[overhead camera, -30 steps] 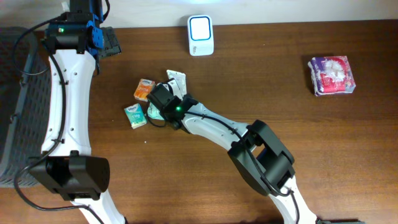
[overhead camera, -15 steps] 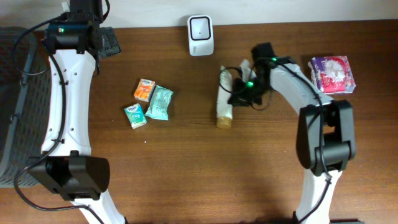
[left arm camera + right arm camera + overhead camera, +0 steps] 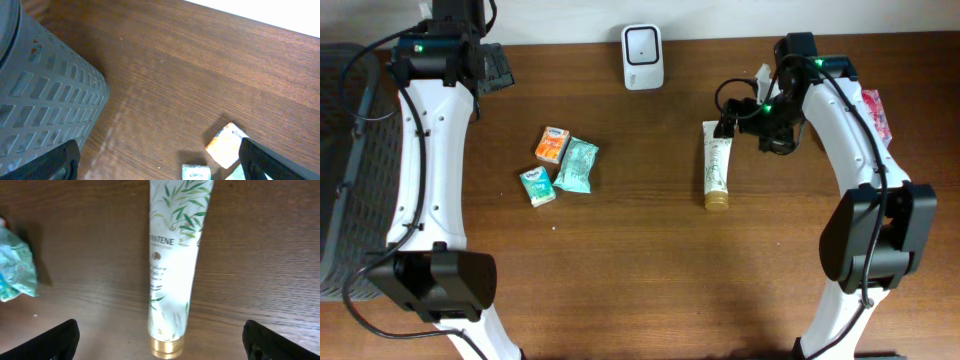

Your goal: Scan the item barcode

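Tube (image 3: pixel 716 170): lying right of centre, cap nearward, well apart from the far scanner (image 3: pixel 643 43). Right gripper (image 3: pixel 167 342) hovering over it, jaws spread, gripping nothing; left gripper (image 3: pixel 165 162) likewise spread, far left. Risk: tube rolling at pickup, barcode ending up turned from the scanner.

Even, fairly bright overhead light falls on the brown table (image 3: pixel 650 250), leaving only short soft shadows beside the cream tube (image 3: pixel 717 168), a pale sheen streaks the wood near the grey basket (image 3: pixel 42 100) in the left wrist view, and the right wrist view looks slightly soft.
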Available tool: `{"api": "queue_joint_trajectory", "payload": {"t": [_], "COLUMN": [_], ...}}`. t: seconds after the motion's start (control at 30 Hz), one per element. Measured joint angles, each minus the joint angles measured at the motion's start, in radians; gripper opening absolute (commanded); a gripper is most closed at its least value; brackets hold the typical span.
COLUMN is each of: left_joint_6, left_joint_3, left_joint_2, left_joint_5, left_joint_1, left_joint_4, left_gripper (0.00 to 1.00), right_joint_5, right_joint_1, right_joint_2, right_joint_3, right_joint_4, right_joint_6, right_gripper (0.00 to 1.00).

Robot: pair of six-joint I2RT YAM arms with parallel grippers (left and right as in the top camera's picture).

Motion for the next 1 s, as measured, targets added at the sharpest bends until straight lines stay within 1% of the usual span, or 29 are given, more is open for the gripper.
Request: {"api": "queue_joint_trajectory", "payload": {"t": [0.07,0.17,0.33,0.37,0.4,0.47,0.53,0.57,0.67,0.7,0.73,0.77,0.8,0.93,1.0], "left_joint_6": [0.0,0.0,0.0,0.0,0.0,0.0,0.0,0.0,0.0,0.0,0.0,0.0,0.0,0.0,0.0], "left_joint_3": [0.0,0.0,0.0,0.0,0.0,0.0,0.0,0.0,0.0,0.0,0.0,0.0,0.0,0.0,0.0], "left_joint_2": [0.0,0.0,0.0,0.0,0.0,0.0,0.0,0.0,0.0,0.0,0.0,0.0,0.0,0.0,0.0], "left_joint_5": [0.0,0.0,0.0,0.0,0.0,0.0,0.0,0.0,0.0,0.0,0.0,0.0,0.0,0.0,0.0], "left_joint_1": [0.0,0.0,0.0,0.0,0.0,0.0,0.0,0.0,0.0,0.0,0.0,0.0,0.0,0.0,0.0], "left_joint_4": [0.0,0.0,0.0,0.0,0.0,0.0,0.0,0.0,0.0,-0.001,0.0,0.0,0.0,0.0,0.0], "left_gripper": [0.99,0.99,0.99,0.99,0.99,0.99,0.99,0.99,0.99,0.99,0.99,0.99,0.99,0.99,0.99], "right_joint_5": [0.013,0.021,0.019,0.019,0.019,0.012,-0.005,-0.014,-0.077,-0.111,-0.161,-0.176,-0.185,-0.286,-0.331], "right_joint_1": [0.0,-0.003,-0.003,-0.003,-0.003,-0.003,-0.003,-0.003,-0.002,-0.002,-0.002,-0.001,0.003,0.005,0.01], "right_joint_2": [0.001,0.006,0.05,0.072,0.094,0.126,0.137,0.139,0.142,0.138,0.134,0.133,0.133,0.132,0.15], "right_joint_3": [-0.002,-0.039,-0.043,-0.043,-0.053,-0.078,-0.105,-0.12,-0.192,-0.215,-0.243,-0.257,-0.266,-0.261,-0.2], "right_joint_4": [0.013,0.076,0.087,0.087,0.093,0.113,0.139,0.164,0.255,0.301,0.348,0.36,0.365,0.355,0.312], "right_joint_6": [-0.004,-0.005,-0.005,-0.005,-0.008,-0.005,-0.006,-0.008,-0.005,-0.006,-0.011,-0.005,-0.007,-0.005,-0.005], "right_gripper": [0.99,0.99,1.0,0.95,0.92,0.91,0.81,0.79,0.63,0.51,0.22,0.08,0.04,0.04,0.04]}}
